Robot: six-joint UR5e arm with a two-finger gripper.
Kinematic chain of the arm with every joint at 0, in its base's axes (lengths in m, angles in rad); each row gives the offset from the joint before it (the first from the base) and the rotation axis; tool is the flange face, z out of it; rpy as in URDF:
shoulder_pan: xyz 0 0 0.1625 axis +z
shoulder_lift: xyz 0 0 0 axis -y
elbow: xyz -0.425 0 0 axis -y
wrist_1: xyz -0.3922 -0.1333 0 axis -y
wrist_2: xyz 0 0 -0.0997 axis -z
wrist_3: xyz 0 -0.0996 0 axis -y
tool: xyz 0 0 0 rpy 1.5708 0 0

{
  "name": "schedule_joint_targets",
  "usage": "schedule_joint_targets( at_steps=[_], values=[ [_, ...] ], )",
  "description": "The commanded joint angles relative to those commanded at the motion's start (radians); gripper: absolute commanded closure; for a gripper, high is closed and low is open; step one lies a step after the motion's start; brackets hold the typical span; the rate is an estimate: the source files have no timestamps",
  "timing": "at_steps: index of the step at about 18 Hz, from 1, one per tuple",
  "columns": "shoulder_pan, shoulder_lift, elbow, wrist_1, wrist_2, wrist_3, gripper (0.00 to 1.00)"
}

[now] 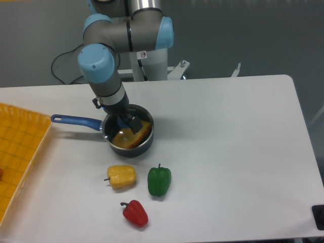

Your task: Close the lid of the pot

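The pot (129, 137), a small black saucepan, sits on the white surface (228, 152) and serves as the landmark here. Its long blue handle (75, 121) runs out to the left, ending just short of the yellow mesh tray (17, 152) that lies at the surface's left edge.

The glass lid (132, 137) lies flat over the pot's mouth, its thin metal rim matching the pot's rim all round as far as can be seen. Through the glass an orange-yellow wedge (132, 135) shows inside the pot (what food it is cannot be told).

The end effector (126, 121) hangs directly over the pot's middle, pointing down from the arm's blue-capped wrist, with its dark fingers on either side of the lid's dark blue knob. Whether the fingers press the knob or stand a little off it cannot be told from this view; the parts overlap too closely.

In front of the pot, toward the camera, lie three peppers: a yellow pepper (121, 176) just in front and slightly left, a green pepper (159, 180) just beside it to the right, and a red pepper (135, 213) farther forward, between the two. None touches the pot.

Behind the pot stands the arm's base (150, 61), with a black cable (63, 63) looping off to its left.
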Motion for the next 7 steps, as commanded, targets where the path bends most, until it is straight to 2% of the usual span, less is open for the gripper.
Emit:
schedule_joint_targets(
  at_steps=[3, 7],
  values=[
    [0.029, -0.017, 0.058, -0.002, -0.015, 0.000, 0.00],
    [0.072, -0.014, 0.074, -0.006, -0.025, 0.067, 0.00]
  ],
)
